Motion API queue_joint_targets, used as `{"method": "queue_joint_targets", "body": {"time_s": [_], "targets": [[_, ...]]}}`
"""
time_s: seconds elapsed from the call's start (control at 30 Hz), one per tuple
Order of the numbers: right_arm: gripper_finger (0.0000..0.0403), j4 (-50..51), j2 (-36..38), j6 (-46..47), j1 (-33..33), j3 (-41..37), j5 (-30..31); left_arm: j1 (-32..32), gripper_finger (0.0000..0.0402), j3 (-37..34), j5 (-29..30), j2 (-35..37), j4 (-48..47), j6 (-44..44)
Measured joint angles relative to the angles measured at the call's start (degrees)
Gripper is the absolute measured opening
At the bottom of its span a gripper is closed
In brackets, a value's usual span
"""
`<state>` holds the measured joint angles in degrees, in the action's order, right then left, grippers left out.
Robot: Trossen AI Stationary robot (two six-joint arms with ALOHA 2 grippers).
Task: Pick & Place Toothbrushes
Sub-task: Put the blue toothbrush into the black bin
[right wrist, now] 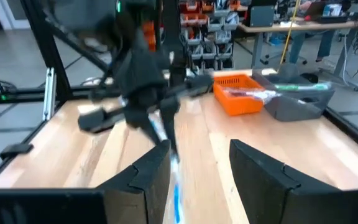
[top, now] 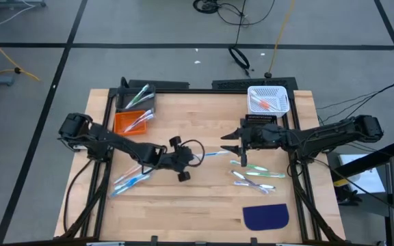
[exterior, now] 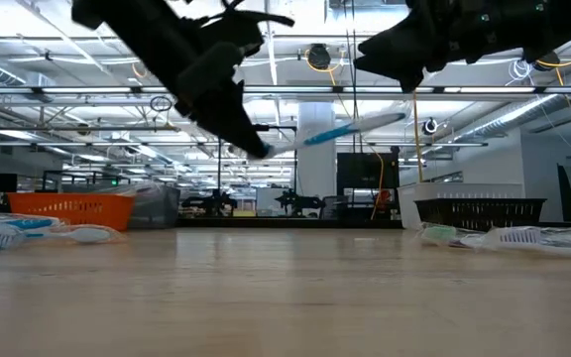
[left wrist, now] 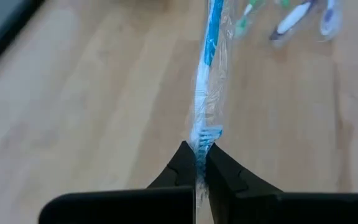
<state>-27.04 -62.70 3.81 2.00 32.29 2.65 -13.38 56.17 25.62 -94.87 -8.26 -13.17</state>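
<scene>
My left fingers (left wrist: 196, 171) are pressed together on the bristle end of a white toothbrush with a blue handle, in clear wrapping (left wrist: 207, 74); the left wrist view shows that pinch plainly, which the high view does not, since there my left gripper (top: 195, 156) hides the contact and only the handle (top: 214, 154) sticks out toward the right arm. The low view shows what neither tells: the toothbrush (exterior: 340, 131) hangs well above the wooden desk (exterior: 285, 288), tilted, with the tip higher. My right fingers (right wrist: 194, 171) stand spread and hold nothing, near the middle of the desk in the high view (top: 232, 145), and from the right wrist the blue handle (right wrist: 177, 198) runs between them. Around me, loose toothbrushes (top: 255, 174) lie at the left (top: 132, 180) and under the right arm. At the far edge sit an orange plastic basket (top: 131, 122), a grey bin (top: 136, 98) and a white slotted basket (top: 268, 100), each with toothbrushes inside. A dark blue half-round mat (top: 265, 216) lies near the front right.
</scene>
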Motion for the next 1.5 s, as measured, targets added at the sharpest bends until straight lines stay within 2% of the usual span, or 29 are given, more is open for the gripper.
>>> {"method": "queue_joint_targets", "body": {"time_s": [0.2, 0.4, 0.53, 0.8, 0.9, 1.03, 1.07, 1.3, 1.4, 1.5], "targets": [[0.0155, 3.1, 0.0, 0.0, 0.0, 0.0, -2.9, 2.1, 0.0003, 7.9, 0.1, 0.0, -9.2, 5.7], [0.0155, 5.8, 0.0, -0.6, 0.0, 0.0, -2.3, 3.3, 0.0004, 15.3, 0.6, 0.1, -14.7, 12.2], [0.0155, 6.2, 0.0, -1.4, 0.0, 0.0, 0.4, 3.6, 0.0006, 18.2, 0.6, 0.1, -17.3, 14.9], [0.0143, 6.0, 0.0, -1.9, 0.0, 0.0, 0.4, 3.6, 0.0007, 18.7, 0.5, 0.1, -20.0, 15.9], [0.0109, 6.9, 0.0, -1.6, 0.0, 0.0, 0.3, 3.6, 0.0005, 18.7, 0.5, 0.1, -20.0, 15.9], [0.0028, 7.6, 0.0, -1.6, 0.0, 0.0, 0.1, 3.7, 0.0007, 18.7, 0.5, 0.1, -20.0, 15.9], [0.0019, 7.8, 0.0, -1.7, 0.0, 0.0, 0.1, 3.7, 0.001, 18.7, 0.6, 0.1, -20.1, 15.9], [0.0017, 8.0, 0.0, -2.4, 0.0, 0.0, 0.3, 3.9, 0.0007, 18.7, 0.5, 0.1, -20.0, 15.9], [0.0017, 8.0, 0.0, -2.7, 0.0, 0.0, 0.7, 4.1, 0.0026, 18.7, 0.9, 0.1, -20.0, 15.8], [0.0017, 8.3, 0.0, -2.7, 0.0, 0.0, 1.5, 4.1, 0.0055, 18.7, 5.3, 0.1, -20.3, 15.1]]}}
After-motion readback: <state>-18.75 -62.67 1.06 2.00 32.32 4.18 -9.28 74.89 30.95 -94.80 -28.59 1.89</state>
